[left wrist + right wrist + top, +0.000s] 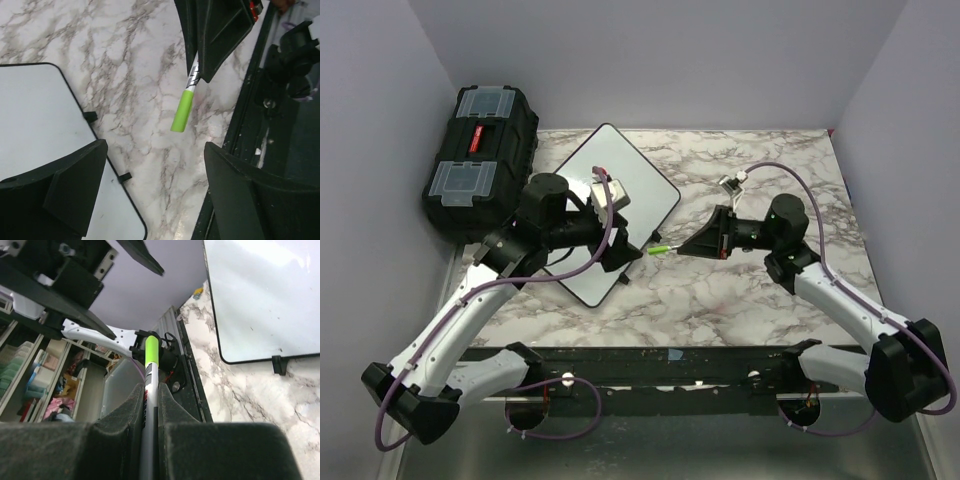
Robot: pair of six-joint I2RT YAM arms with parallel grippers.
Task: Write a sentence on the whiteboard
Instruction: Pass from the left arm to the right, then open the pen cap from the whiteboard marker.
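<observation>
- The whiteboard [605, 190] lies flat on the left half of the worktop [760, 290], turned so that its corners point toward the worktop's edges, and one corner reaches toward the far edge
- Its face is plain white in all three views, with a thin black rim and small black clips on the edge that faces the near right
- The left gripper [155, 150] hangs over this same edge with its jaws spread wide and nothing between them; one finger [65, 195] is above the board's corner, the other above the bare marble beside the board
- The right gripper [151, 390] is clenched on the green marker [151, 352], and the pen's body runs between the two fingers with the green end sticking out in front
- From above, the marker's green end points left toward the board but stays just beside it, with a strip of bare marble between the two
- It is well above the marble and does not touch it
- A black toolbox [480, 160] stands at the far left corner of the worktop, close to the left of the board
</observation>
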